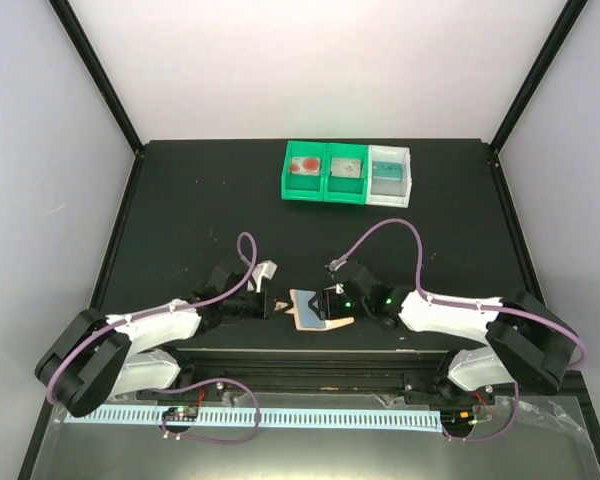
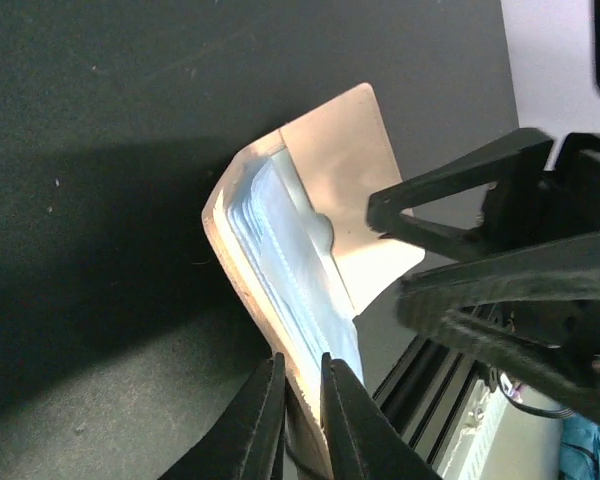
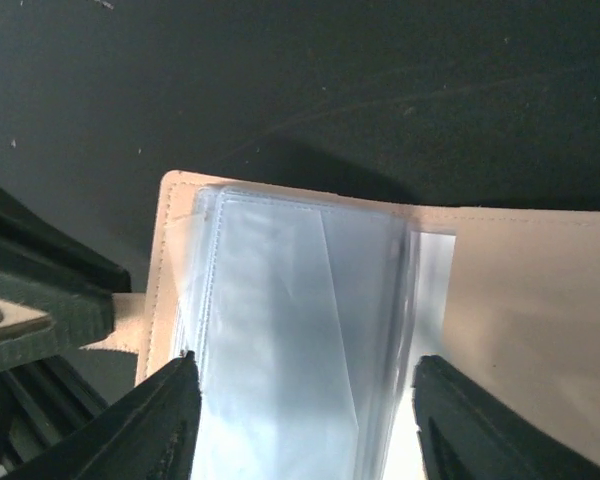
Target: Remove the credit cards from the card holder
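tightly, left jaws pinch the open card holder (image 2: 350, 170).

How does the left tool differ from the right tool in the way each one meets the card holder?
The left tool is almost closed, pinching an edge of the card holder; the right tool stands wide open. The left tool grips from the side, while the right tool straddles the blue-grey sleeves, and whether it touches them cannot be judged. Both are black and meet at the same holder.
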You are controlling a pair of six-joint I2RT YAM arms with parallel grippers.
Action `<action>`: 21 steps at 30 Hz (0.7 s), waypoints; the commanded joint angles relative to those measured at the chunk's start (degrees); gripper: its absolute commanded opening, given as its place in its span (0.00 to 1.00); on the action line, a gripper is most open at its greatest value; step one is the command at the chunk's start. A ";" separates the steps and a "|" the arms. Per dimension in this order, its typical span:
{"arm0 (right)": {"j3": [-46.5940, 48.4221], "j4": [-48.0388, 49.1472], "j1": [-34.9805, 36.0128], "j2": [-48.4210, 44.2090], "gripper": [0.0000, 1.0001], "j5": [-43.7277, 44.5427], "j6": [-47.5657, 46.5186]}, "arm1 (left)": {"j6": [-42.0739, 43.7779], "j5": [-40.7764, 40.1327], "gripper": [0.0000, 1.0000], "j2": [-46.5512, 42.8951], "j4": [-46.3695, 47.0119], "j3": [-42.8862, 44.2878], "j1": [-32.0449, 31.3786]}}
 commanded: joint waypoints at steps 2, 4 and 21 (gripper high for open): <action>-5.72 10.60 0.27 0.89 0.50 0.71 1.89 | -3.13 1.09 0.19 -0.75 7.18 -1.25 0.16; -8.60 13.95 0.22 0.91 0.45 0.94 3.22 | -5.28 1.55 0.26 0.47 11.46 -2.58 0.11; -16.89 26.30 0.29 5.15 0.20 -0.95 8.63 | -10.82 -1.47 0.48 13.59 27.26 -3.94 -3.97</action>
